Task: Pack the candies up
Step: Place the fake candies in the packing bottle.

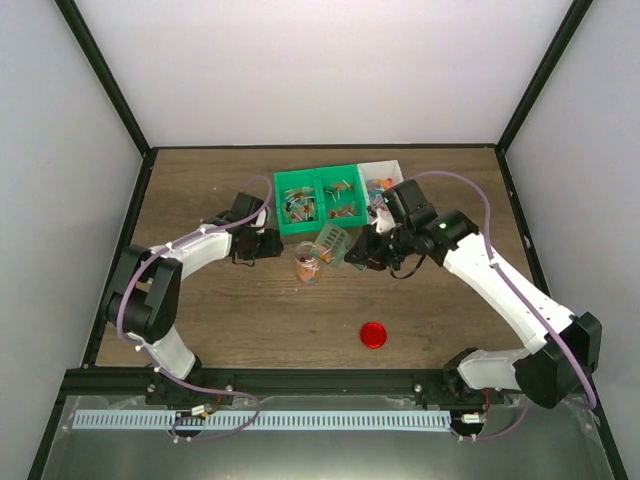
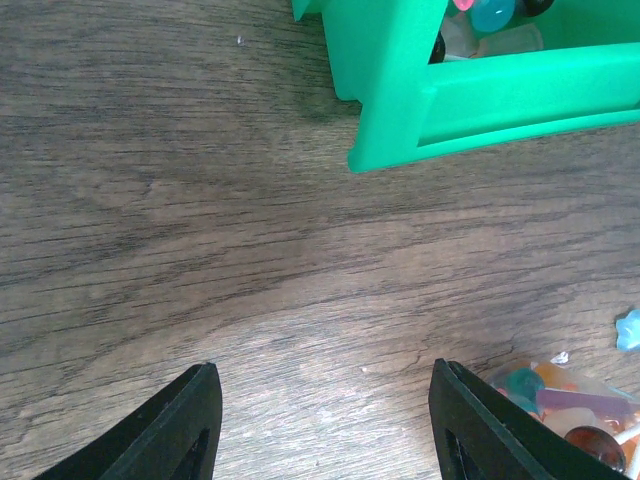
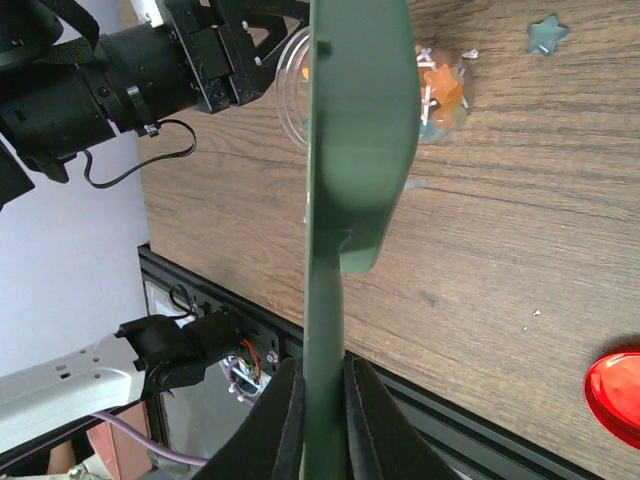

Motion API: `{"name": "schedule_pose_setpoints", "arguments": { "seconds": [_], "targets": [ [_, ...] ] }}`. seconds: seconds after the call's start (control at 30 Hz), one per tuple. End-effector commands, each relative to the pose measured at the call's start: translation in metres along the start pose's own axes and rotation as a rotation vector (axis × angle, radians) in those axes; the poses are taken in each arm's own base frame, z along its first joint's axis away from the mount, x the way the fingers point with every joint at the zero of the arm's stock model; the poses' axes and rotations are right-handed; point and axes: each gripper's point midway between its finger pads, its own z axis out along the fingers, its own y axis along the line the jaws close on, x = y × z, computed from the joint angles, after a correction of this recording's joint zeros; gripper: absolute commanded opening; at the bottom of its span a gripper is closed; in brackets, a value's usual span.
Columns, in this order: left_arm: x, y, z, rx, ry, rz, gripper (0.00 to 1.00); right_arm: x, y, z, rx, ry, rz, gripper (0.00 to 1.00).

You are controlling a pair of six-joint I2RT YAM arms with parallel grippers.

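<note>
While the right claw (image 3: 322, 368) pinches a green bin (image 3: 360, 130) by the jar (image 1: 307, 264) of candies (image 3: 447, 95), the left claw (image 2: 325, 368) gapes empty.

Green compartments (image 1: 319, 195) at 12 o'clock: 2.
White bin (image 1: 384, 168) at 1 o'clock: 1.
Small green bin (image 1: 332, 243), centre: 1.
Clear jar (image 3: 285, 85): 1.
Red lid (image 1: 373, 334) at 5 o'clock: 1.
Blue star (image 3: 546, 33): 1.
Candies (image 3: 445, 92): beyond counting.

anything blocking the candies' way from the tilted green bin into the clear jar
Nothing visible does. The jar is open, and the red lid lies well apart from it. The green bin in the right end effector tilts right at the jar's mouth.
</note>
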Motion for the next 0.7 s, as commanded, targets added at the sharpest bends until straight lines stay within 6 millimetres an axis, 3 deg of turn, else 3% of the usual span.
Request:
{"name": "schedule_pose_setpoints", "arguments": {
  "seconds": [0.0, 0.67],
  "targets": [
    [-0.0099, -0.0026, -0.0007, 0.013, -0.021, 0.012, 0.59, -0.0019, 0.0069, -0.0085, 0.034, -0.015, -0.033, 0.01],
    [-0.0094, -0.0005, 0.0007, 0.011, -0.019, 0.012, 0.59, 0.0005, 0.0166, -0.0056, 0.124, 0.007, -0.070, 0.01]
  ]
}}
